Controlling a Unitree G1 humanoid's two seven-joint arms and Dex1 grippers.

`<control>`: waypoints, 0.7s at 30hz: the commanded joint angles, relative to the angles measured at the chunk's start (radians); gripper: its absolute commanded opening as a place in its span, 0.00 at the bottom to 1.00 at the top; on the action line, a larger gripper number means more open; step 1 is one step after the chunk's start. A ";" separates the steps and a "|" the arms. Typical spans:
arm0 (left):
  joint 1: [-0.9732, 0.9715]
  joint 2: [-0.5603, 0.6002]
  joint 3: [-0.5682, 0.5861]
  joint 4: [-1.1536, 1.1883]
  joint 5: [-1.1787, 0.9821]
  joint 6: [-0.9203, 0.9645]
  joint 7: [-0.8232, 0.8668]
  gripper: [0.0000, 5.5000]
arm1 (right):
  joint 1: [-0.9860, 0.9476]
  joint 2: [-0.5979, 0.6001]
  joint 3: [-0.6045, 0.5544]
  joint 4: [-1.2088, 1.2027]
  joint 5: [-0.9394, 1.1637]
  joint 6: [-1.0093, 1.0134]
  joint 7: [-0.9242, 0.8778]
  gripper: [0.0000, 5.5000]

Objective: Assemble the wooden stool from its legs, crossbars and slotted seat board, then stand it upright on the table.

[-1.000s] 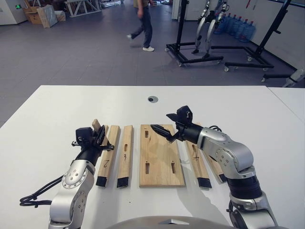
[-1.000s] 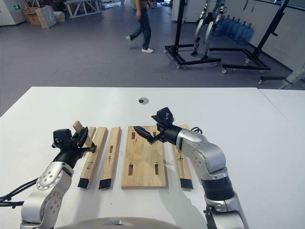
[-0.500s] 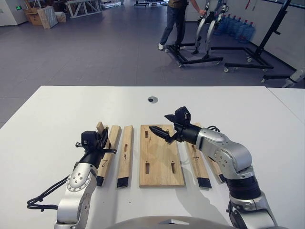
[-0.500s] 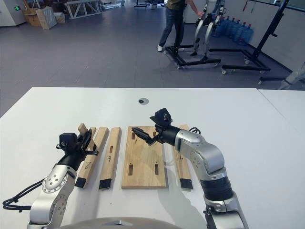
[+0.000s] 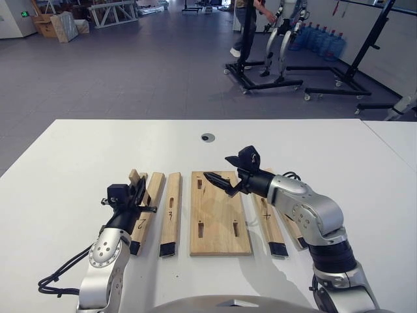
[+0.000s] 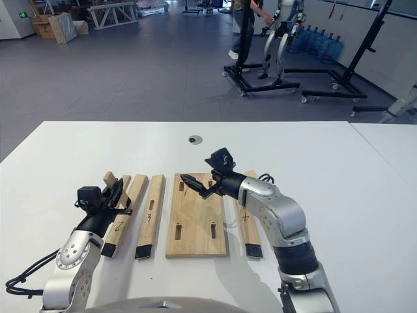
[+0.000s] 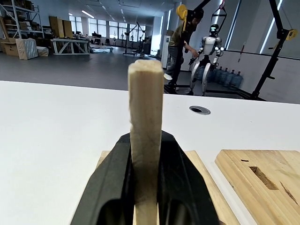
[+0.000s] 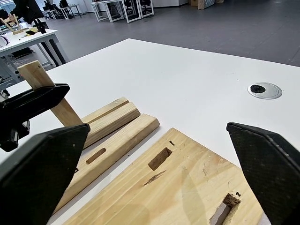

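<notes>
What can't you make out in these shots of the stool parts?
Crossbar: lower end hidden inside the left gripper, left wrist view.
Legs right of the board: partly under the right arm, eye views; count unclear.
Board's rest: cut off by the edge, right wrist view.

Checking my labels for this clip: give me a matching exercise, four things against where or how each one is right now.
Things:
1. stick
2. seat board
3. right gripper
4. round hole

Places or states:
A. jaws open, over the board's far end
B. flat on the table, between the wooden legs
C. set in the table beyond the board
D. clamped in the left gripper

Pairs: 1-D; 2-B; 3-A; 4-C
</notes>
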 commanded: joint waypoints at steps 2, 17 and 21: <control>0.076 0.009 -0.013 0.096 0.056 0.062 0.016 0.07 | 0.006 0.000 0.005 -0.008 -0.003 -0.003 0.000 0.98; 0.076 0.012 -0.008 0.121 0.092 0.057 0.017 0.33 | 0.009 0.003 0.008 -0.007 -0.006 -0.005 -0.004 0.98; 0.062 0.011 -0.007 0.112 0.093 0.059 0.019 0.45 | 0.007 0.004 0.007 -0.005 -0.007 -0.006 -0.005 0.98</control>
